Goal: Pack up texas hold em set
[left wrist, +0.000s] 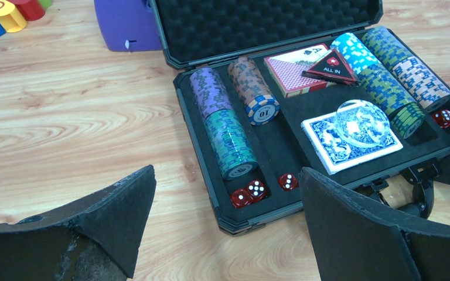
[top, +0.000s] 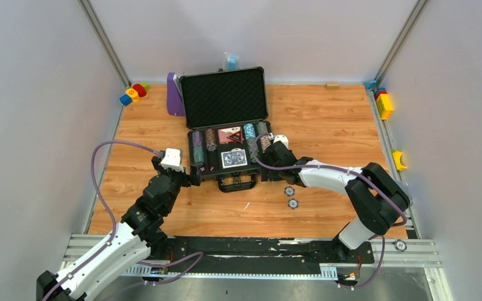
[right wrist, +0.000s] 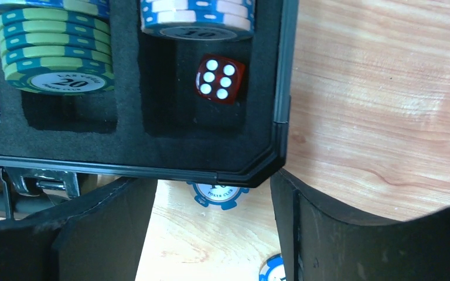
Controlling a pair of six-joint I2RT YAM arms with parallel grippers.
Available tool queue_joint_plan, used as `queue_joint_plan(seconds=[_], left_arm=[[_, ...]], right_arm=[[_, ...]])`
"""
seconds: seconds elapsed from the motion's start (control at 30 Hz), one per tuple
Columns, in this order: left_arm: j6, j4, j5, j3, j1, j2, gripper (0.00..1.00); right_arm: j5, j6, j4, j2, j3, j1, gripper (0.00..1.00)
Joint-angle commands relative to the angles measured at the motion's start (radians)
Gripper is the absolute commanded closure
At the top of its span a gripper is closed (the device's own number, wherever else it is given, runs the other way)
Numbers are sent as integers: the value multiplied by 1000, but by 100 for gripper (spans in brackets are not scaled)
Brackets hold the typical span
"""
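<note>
Both spread wide, empty: left gripper [left wrist: 227, 172], right gripper [right wrist: 214, 178]; dark grey hard briefcase [top: 224, 97] at frame centre, long axis left–right, handle [top: 237, 184] pointing down-frame.

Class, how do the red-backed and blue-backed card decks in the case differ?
The red-backed deck sits nearer the lid; the blue-backed deck sits nearer the handle. The red-backed deck carries a black triangular ALL IN marker; the blue-backed deck carries a clear round disc. Both lie flat in the foam.

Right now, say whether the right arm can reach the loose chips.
Probably yes: the right gripper hangs open by the case corner, with both chips lying uncovered on the table close by.
</note>
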Motion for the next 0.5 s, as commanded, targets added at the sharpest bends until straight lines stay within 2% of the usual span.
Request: queue_joint_plan(seconds=[0.0,0.27,0.47], left_arm=[[-19,52,-6,-1,-2,-3,0],[-22,51,-8,-2,-2,-5,0],[-22,53,-7,-2,-2,-5,0]], right_arm=[[73,-11,-49,48,37,30,30],[99,22,-117,88,54,45,45],[90,77,-198,54,37,59,49]])
